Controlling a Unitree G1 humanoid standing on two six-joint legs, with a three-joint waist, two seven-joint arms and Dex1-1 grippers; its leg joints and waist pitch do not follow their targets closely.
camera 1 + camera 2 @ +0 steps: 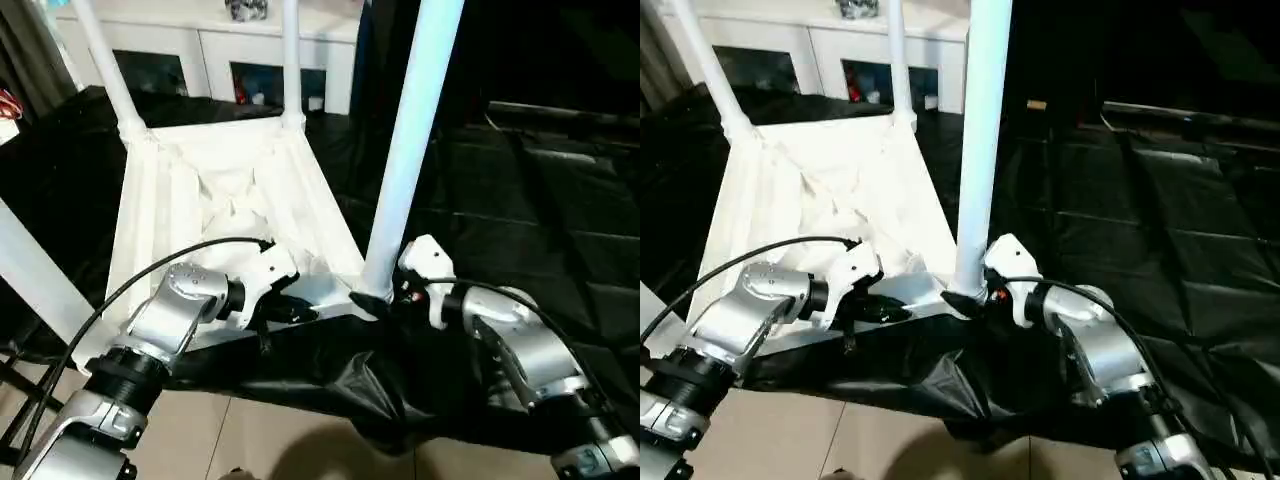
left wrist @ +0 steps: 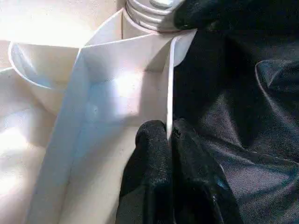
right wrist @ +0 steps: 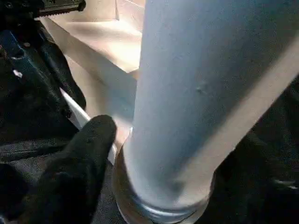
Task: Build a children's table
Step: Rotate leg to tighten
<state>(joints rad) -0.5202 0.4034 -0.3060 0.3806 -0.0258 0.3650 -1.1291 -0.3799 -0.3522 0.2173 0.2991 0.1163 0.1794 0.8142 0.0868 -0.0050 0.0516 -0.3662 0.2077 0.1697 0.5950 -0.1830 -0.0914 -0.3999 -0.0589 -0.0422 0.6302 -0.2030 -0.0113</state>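
The children's table top [image 1: 230, 190] lies upside down on a black sheet, ribbed underside up. Two white legs [image 1: 110, 70] [image 1: 291, 60] stand in its far corners. Another leg [image 1: 35, 270] crosses at the near left. My left gripper [image 1: 290, 308] is shut on the top's thin near rim [image 2: 169, 84], one finger [image 2: 152, 158] on each side. The near right leg [image 1: 415, 130] stands upright in its corner socket. My right gripper [image 1: 382, 298] sits at that leg's base [image 3: 187, 140], open, with the visible finger [image 3: 88, 149] a little off the tube.
A white cabinet with glass doors [image 1: 200, 50] stands behind the work. The black sheet [image 1: 540, 200] covers the surface to the right and hangs over the near edge above a tiled floor [image 1: 250, 440]. Black cables arch over both forearms.
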